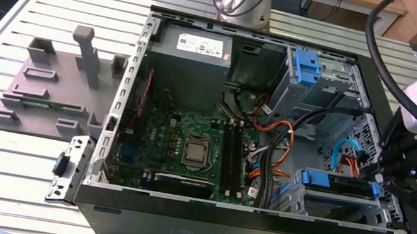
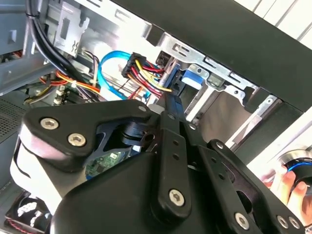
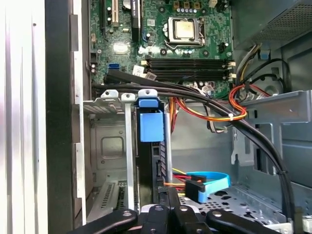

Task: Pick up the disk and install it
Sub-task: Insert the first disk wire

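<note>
The disk, black with a blue bracket, sits in the drive bay at the open computer case's near corner, on the exterior view's right. In the first wrist view I look along its edge: the blue bracket end faces the motherboard and the dark body runs back toward me. My gripper hangs over the case's side wall just beside that bay. In both wrist views it is shut, its narrow tips at the rear edge of the disk. Whether they touch it I cannot tell.
Orange, red and blue cables run close by the bay. The motherboard, a grey power-supply box and another blue-bracketed bay are inside the case. A grey stand is on the slatted table. A person's hand is outside the case.
</note>
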`<state>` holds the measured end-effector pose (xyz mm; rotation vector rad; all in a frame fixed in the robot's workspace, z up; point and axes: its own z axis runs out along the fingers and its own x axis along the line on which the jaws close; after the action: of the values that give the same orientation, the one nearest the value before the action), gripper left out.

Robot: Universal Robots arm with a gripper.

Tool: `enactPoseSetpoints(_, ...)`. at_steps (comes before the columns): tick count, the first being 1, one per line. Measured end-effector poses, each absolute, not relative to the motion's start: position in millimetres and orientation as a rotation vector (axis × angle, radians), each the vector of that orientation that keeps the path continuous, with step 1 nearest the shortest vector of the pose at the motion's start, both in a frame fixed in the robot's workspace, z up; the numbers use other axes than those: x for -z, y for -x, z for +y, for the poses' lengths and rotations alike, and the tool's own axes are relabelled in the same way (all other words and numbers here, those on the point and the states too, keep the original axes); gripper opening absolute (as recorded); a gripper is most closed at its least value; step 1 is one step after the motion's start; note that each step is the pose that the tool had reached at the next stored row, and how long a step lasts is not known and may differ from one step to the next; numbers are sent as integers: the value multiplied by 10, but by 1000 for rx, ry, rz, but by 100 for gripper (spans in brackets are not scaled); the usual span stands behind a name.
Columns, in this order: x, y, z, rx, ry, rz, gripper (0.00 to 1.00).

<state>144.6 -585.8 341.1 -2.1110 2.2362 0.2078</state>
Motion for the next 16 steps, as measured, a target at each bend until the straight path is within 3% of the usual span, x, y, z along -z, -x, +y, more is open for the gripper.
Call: enactPoseSetpoints(16, -3327, -1458, -5863, -216, 2113, 2236, 11)
